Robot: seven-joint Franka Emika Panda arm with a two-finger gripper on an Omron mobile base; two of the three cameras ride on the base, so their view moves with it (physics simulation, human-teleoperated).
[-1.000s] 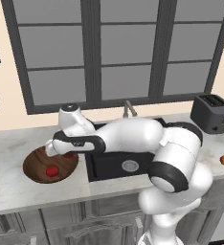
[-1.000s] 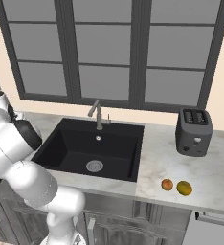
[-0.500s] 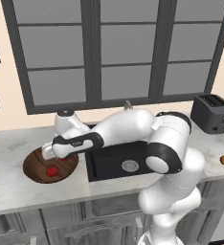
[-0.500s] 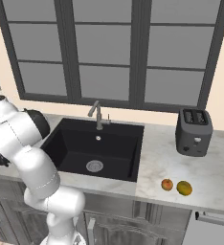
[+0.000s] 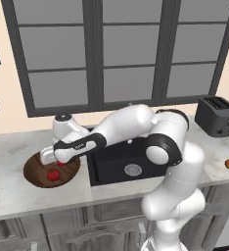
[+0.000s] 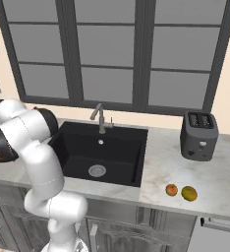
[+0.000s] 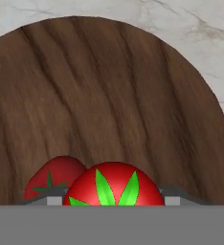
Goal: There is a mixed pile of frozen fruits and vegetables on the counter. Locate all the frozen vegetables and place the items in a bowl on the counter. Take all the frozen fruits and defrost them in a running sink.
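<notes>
One red piece (image 5: 53,175) lies in the bowl (image 5: 35,175); another red tomato (image 7: 114,184) is held there by the claw (image 5: 57,159). Both fruits (image 6: 181,191) remain at the tabletop's (image 6: 215,182) right end, undefrosted.

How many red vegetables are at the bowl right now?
2. One red vegetable lies in the wooden bowl. The second, a tomato, sits between the gripper jaws just above the bowl.

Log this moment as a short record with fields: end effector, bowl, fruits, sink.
end effector: over the dark brown wooden bowl, closed on a round red tomato
bowl contents: second red piece lying inside
fruits: orange ball and yellow-green ball on the pale marble counter, right of the sink
matte black sink: nothing visible in the basin
</notes>
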